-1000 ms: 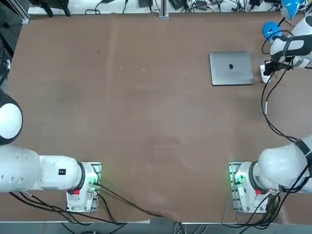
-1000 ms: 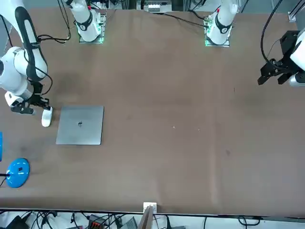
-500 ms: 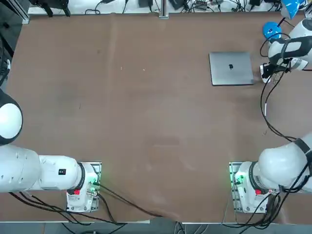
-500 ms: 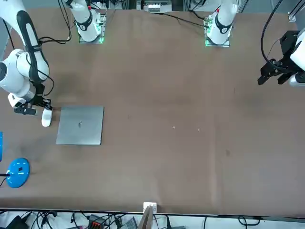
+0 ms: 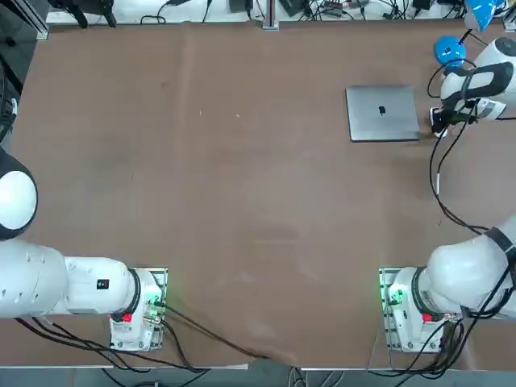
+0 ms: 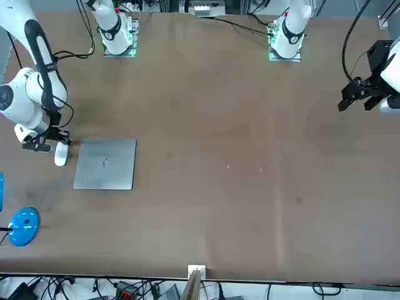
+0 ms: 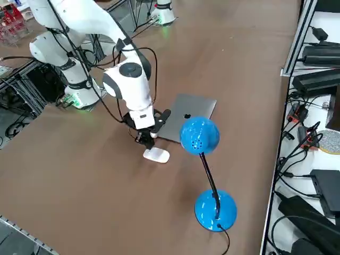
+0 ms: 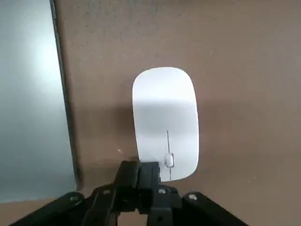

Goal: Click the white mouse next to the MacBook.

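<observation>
Lying flat beside the MacBook [image 8: 28, 99], the white mouse [image 8: 164, 120] is being met at its near end by the right gripper's [image 8: 141, 181] fully closed, empty fingers.

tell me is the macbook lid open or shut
Shut: the MacBook lies flat, lid down with its logo facing up, beside the white mouse. The right gripper is above the mouse.

A blue desk lamp [image 7: 204, 159] stood just beyond the gripper [image 7: 144, 139], its round base [image 6: 24, 226] on the brown table [image 5: 242, 185]. Cables and black boxes [image 7: 319, 53] lay past the table's far edge.
</observation>
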